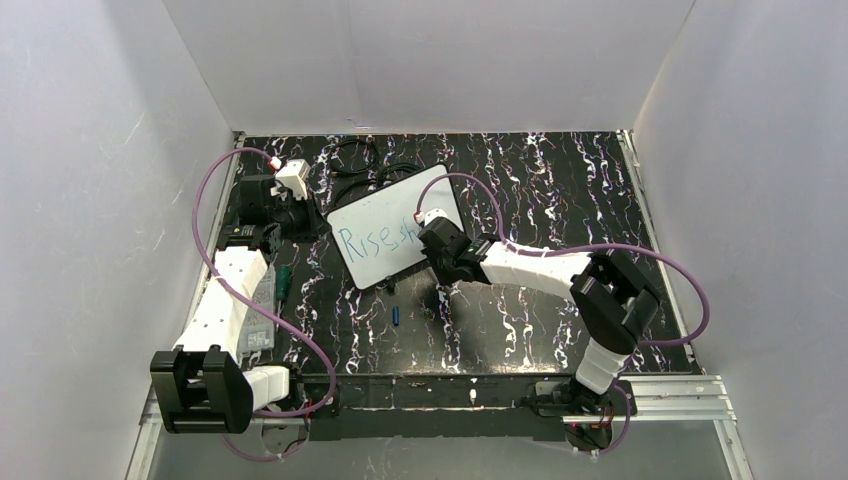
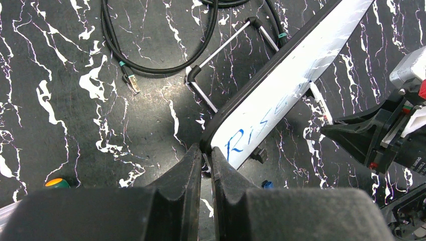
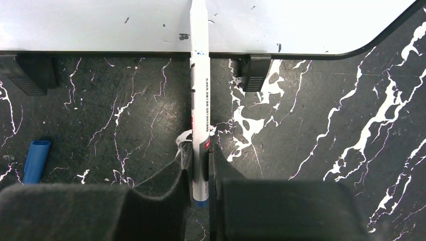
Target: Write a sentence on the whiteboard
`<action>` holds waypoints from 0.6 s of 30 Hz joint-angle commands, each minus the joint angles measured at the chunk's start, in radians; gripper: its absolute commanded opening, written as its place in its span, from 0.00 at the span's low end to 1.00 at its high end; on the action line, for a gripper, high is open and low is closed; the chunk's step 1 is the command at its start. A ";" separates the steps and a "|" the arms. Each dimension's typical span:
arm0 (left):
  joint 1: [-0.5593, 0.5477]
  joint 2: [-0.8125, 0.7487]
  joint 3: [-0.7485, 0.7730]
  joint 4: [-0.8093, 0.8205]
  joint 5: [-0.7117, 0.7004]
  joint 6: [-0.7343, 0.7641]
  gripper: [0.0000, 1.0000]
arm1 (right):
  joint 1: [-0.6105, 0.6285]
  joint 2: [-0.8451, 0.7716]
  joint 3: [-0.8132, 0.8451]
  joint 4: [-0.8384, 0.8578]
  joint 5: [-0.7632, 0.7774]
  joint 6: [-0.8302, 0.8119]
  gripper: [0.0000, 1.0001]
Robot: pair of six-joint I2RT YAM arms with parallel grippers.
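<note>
The whiteboard [image 1: 395, 215] stands tilted on a wire stand at mid-table. The sentence [image 1: 375, 240] on it is blue lettering that reads "Rise sh". My left gripper [image 1: 320, 222] is shut on the board's left corner; the left wrist view shows its jaws [image 2: 206, 153] pinching the dark edge beside the "Rise" lettering [image 2: 261, 118] on the whiteboard [image 2: 301, 65]. My right gripper [image 1: 428, 245] is shut on a white marker [image 3: 199, 90], gripped low on its barrel [image 3: 201, 160]. The marker points up over the whiteboard [image 3: 125, 25]; its tip is out of view.
A blue marker cap [image 1: 397, 316] lies on the black marbled table in front of the board, also in the right wrist view [image 3: 36, 160]. Black cables [image 1: 365, 165] lie behind the board. A green object [image 1: 283, 283] and a grey device [image 1: 262, 310] lie at the left. White walls enclose the table.
</note>
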 commanded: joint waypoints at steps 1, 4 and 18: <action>0.003 -0.037 -0.001 0.001 0.004 0.012 0.00 | -0.003 -0.029 0.016 0.013 0.009 0.004 0.01; 0.003 -0.035 0.000 0.000 0.003 0.012 0.00 | -0.003 -0.067 0.033 0.026 0.014 -0.006 0.01; 0.003 -0.030 0.000 0.001 0.005 0.012 0.00 | -0.006 -0.007 0.145 0.019 0.094 -0.067 0.01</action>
